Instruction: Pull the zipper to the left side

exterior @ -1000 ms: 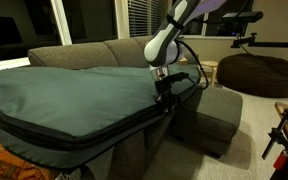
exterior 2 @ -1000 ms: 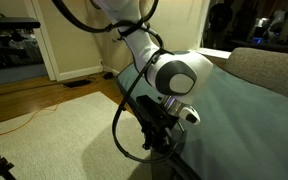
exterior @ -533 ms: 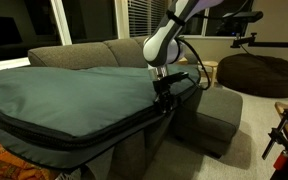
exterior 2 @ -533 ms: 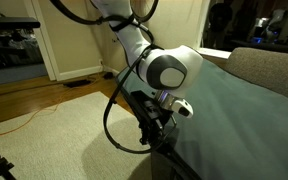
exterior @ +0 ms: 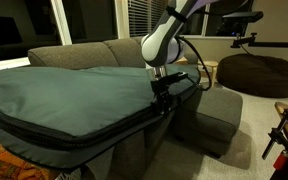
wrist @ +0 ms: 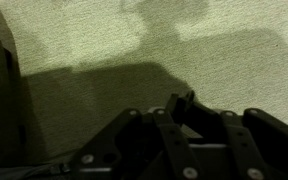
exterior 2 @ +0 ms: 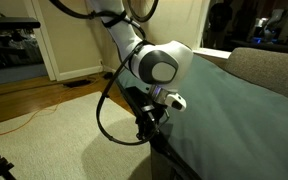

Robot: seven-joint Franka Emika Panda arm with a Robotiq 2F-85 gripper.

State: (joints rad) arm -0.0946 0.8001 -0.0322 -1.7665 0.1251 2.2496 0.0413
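Observation:
A huge teal-grey padded bag [exterior: 74, 95] [exterior 2: 246, 112] lies across the sofa. Its black zip line [exterior: 84, 138] runs along the near edge. My gripper [exterior: 162, 103] [exterior 2: 147, 130] hangs at the bag's right end, right on that line. In the wrist view the gripper [wrist: 180, 100] has its jaws pressed together, with only a thin dark sliver showing between the tips. That sliver looks like the zipper pull; the slider itself is hidden by the fingers.
The grey sofa [exterior: 74, 52] carries the bag, with an ottoman [exterior: 212, 115] beside it and a dark bean bag [exterior: 256, 72] behind. Pale carpet [exterior 2: 54, 130] [wrist: 104, 40] lies below the gripper. Equipment stands at the right edge [exterior: 286, 130].
The arm has shifted a little along the bag's edge, leftward in both exterior views, with the wrist turning. The jaws have stayed shut.

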